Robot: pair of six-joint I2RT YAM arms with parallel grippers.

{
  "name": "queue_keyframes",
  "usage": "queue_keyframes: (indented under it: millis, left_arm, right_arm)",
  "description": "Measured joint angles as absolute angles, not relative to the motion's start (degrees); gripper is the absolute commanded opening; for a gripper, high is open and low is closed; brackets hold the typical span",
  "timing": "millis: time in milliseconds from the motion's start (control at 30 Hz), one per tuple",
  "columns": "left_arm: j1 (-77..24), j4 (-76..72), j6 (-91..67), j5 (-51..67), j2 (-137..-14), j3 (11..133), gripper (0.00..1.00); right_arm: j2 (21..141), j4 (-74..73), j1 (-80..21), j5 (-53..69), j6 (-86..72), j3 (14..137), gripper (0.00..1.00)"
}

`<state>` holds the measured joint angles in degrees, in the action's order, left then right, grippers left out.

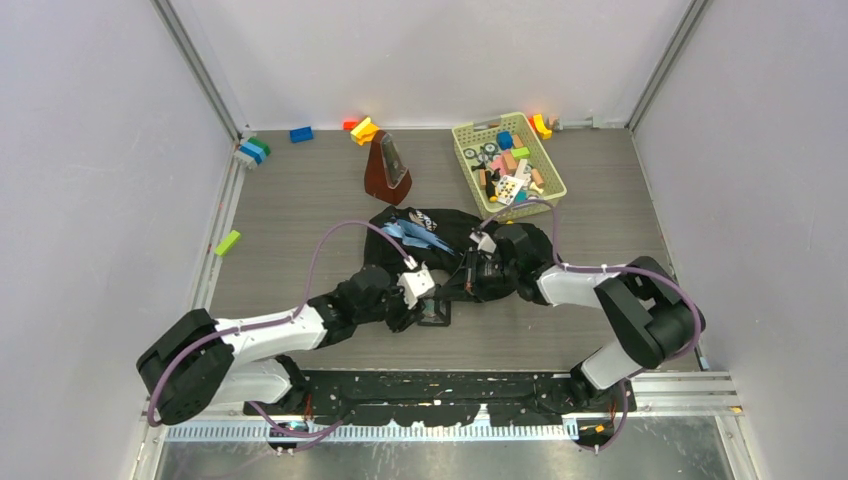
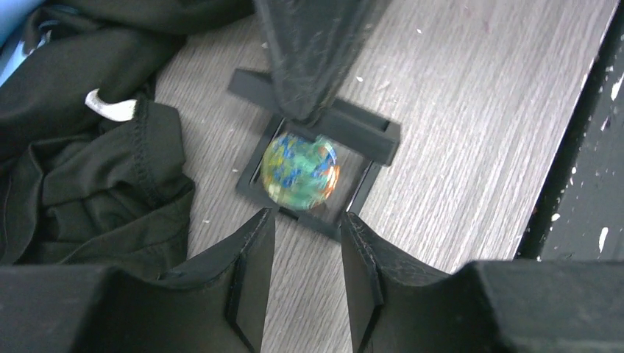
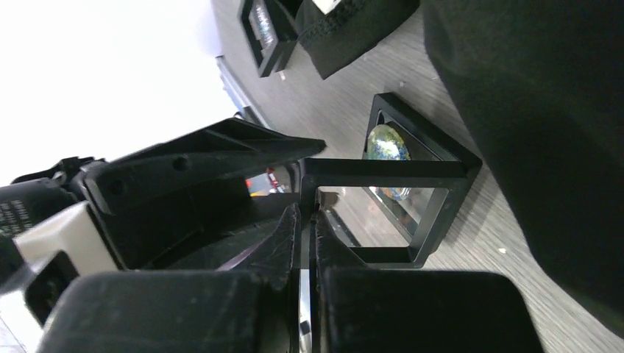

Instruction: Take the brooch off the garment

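Observation:
The brooch [image 2: 300, 170], a round green, blue and orange piece, lies inside a small black frame case [image 2: 369, 137] on the wood table, apart from the black garment [image 2: 88, 184]. It also shows in the right wrist view [image 3: 388, 143]. My left gripper [image 2: 305, 246] is open and empty, its fingertips just short of the case's near edge. My right gripper [image 3: 307, 213] is shut on the thin edge of the case's raised frame lid [image 3: 390, 168]. From above, both grippers meet at the case [image 1: 434, 312], in front of the garment [image 1: 440, 225].
A brown metronome [image 1: 386, 168] and a yellow-green basket [image 1: 463, 165] of toys stand behind the garment. Loose blocks lie along the back wall, and a green block [image 1: 227, 242] lies at the left. The table's front edge [image 2: 581, 147] runs close beside the case.

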<state>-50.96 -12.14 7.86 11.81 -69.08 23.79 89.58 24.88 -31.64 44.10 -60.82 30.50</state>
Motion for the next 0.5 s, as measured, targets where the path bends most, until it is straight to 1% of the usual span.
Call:
queue_keyframes:
  millis: [133,267,433,500]
  left_arm:
    - [-47.64,-11.92,2.61,12.19,-68.97,24.45,0.42]
    - [-43.83,-11.88,-1.39,13.43,-68.34,24.73,0.47]
    - [-43.05,-12.25,-3.29,12.51,-63.99,24.12,0.57]
    - [-43.05,-12.8,-4.12,11.57,-61.12,23.0,0.6]
  right_arm:
    - [85.95,10.52,-31.64,39.31,-53.8,34.54,0.01]
    - [82.91,-1.72,-31.81,34.28,-48.12,38.06,0.01]
    - [83.0,-9.02,-33.12,30.7,-44.93,40.49,0.01]
    - [84.14,-10.33,-34.22,29.71,-44.29,41.58,0.01]
